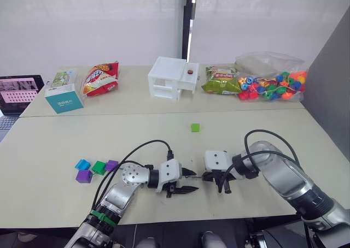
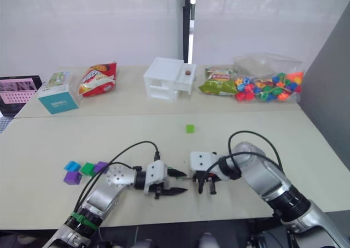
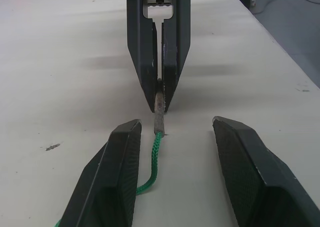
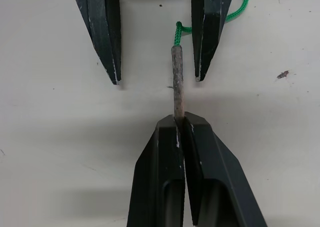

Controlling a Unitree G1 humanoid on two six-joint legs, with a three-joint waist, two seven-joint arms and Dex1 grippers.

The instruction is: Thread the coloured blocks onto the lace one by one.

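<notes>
Pale and matte, the surface (image 1: 49,144) stretches away to a white wall, and at its near edge the two grippers meet tip to tip. Right gripper (image 4: 179,123) has its jaws pressed together on the stiff dark tip (image 4: 177,82) of the lace (image 3: 153,163), which points straight out toward the left gripper (image 3: 172,132). Left gripper's jaws stand wide apart, one on each side of the tip without touching it, and the green cord curls back between them along the surface. To the left of the arms sits a tight cluster of blocks: a bright blue block (image 1: 82,164), a dark green block (image 1: 99,167), a purple block (image 1: 111,165) and a second purple block (image 1: 83,176) nearest the edge. Farther out, alone near the middle, lies the light green block (image 1: 195,128). Along the far side stand a teal box (image 1: 64,98), a red snack bag (image 1: 101,77), a small white drawer unit (image 1: 172,78), a green snack bag (image 1: 221,81) and a clear bag of coloured beads (image 1: 272,84).
</notes>
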